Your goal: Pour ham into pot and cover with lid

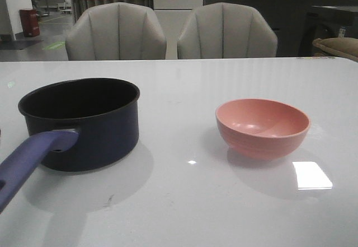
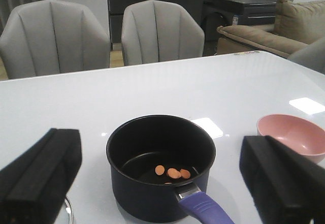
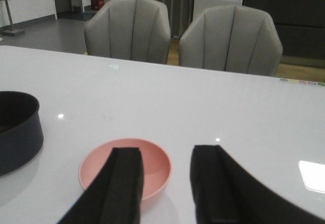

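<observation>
Resting in the round dark pot point(image 2: 160, 168) — small rounded orange ham point(image 2: 172, 172) chunks

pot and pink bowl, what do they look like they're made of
Pot: probably metal with a dark matte coating that barely reflects; its handle looks like purple-blue plastic, joined by a shiny metal bracket. Bowl: likely plastic or melamine, uniform pink with a soft satin sheen.

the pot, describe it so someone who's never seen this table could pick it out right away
On the white table, in front of the two grey chairs, two round vessels stand apart. The pot is the one on the robot's left: dark navy-black, straight-walled, with a long purple-blue handle and a few orange ham pieces inside. The pink bowl to its right is shallow and handleless.
</observation>
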Robot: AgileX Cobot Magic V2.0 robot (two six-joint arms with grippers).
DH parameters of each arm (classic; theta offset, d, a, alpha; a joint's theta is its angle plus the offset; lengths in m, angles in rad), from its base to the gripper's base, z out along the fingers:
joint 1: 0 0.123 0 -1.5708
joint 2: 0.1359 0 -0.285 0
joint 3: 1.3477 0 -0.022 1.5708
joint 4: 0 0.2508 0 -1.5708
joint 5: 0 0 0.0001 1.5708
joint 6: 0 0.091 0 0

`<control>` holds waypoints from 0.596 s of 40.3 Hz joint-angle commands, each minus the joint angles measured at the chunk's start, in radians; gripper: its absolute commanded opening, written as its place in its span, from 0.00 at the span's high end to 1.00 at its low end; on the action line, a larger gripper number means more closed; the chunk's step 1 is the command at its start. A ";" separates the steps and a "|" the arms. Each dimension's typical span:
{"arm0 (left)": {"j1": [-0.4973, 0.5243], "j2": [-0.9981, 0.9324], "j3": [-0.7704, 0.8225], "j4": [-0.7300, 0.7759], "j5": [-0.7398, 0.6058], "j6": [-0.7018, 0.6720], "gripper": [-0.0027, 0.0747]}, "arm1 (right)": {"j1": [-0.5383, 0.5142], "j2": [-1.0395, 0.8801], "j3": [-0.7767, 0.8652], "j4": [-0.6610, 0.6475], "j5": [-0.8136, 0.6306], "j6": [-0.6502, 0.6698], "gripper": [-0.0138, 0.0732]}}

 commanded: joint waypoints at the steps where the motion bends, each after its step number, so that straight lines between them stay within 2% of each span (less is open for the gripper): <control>1: -0.007 0.008 -0.028 -0.007 -0.088 0.000 0.09 | 0.002 -0.004 -0.014 0.002 -0.066 -0.004 0.54; 4: -0.007 0.008 -0.027 -0.007 -0.088 0.000 0.09 | 0.002 -0.004 -0.014 0.002 -0.061 -0.004 0.71; 7: -0.007 0.008 -0.021 -0.007 -0.084 0.000 0.09 | 0.002 -0.004 -0.014 0.004 -0.047 -0.004 0.66; 17: 0.005 0.028 -0.035 -0.004 -0.063 0.000 0.09 | 0.002 -0.004 -0.014 0.004 -0.028 -0.004 0.66; 21: 0.037 0.098 -0.098 -0.004 -0.018 -0.004 0.09 | 0.002 -0.004 -0.014 0.004 -0.028 -0.004 0.66; 24: 0.079 0.167 -0.167 -0.006 0.012 -0.064 0.09 | 0.002 -0.004 -0.014 0.004 -0.028 -0.004 0.66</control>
